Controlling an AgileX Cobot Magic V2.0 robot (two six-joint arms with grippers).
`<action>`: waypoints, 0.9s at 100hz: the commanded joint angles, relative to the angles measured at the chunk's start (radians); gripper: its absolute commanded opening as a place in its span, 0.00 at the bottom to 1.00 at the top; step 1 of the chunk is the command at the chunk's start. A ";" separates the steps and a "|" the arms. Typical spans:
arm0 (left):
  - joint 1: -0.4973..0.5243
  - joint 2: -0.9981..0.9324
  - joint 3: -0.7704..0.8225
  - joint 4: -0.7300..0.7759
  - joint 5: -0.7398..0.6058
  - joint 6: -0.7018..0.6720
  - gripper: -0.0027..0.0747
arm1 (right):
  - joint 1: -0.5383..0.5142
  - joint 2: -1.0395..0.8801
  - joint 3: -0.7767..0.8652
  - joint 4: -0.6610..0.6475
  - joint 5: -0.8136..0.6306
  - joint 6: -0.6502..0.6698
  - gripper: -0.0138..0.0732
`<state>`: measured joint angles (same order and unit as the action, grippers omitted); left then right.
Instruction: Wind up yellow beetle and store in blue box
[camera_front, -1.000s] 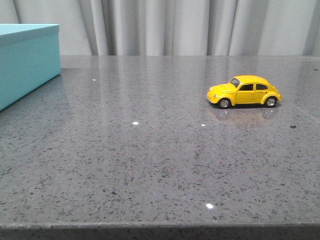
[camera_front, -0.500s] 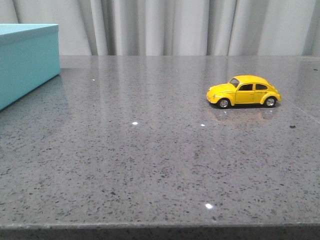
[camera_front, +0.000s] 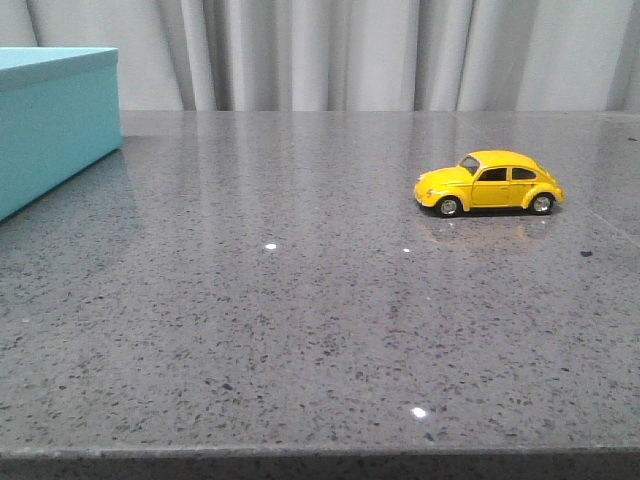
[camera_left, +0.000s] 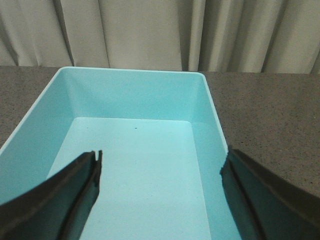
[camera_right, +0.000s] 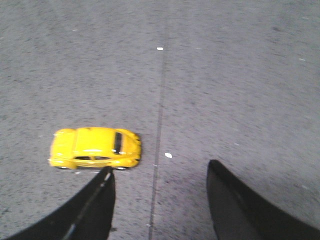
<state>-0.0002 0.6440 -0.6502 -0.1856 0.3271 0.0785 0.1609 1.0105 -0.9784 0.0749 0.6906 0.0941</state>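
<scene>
The yellow beetle stands on its wheels on the grey table, right of the middle, nose to the left. The right wrist view shows it from above. My right gripper is open and empty above the table, with the beetle just off one fingertip, outside the jaws. The blue box stands at the far left. The left wrist view looks into its empty inside. My left gripper is open and empty over the box. Neither gripper shows in the front view.
The grey speckled table ends at a front edge near the bottom of the front view. A thin seam runs across the tabletop beside the beetle. Pale curtains hang behind the table.
</scene>
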 joint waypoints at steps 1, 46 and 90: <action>-0.007 0.005 -0.037 -0.014 -0.064 0.001 0.67 | 0.041 0.055 -0.086 0.006 -0.022 -0.006 0.70; -0.007 0.005 -0.037 -0.014 -0.064 0.001 0.67 | 0.132 0.387 -0.371 0.007 0.257 0.114 0.70; -0.007 0.005 -0.037 -0.014 -0.063 0.001 0.67 | 0.191 0.610 -0.550 0.007 0.396 0.209 0.70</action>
<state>-0.0002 0.6440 -0.6511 -0.1856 0.3345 0.0785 0.3406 1.6314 -1.4777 0.0793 1.0996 0.2876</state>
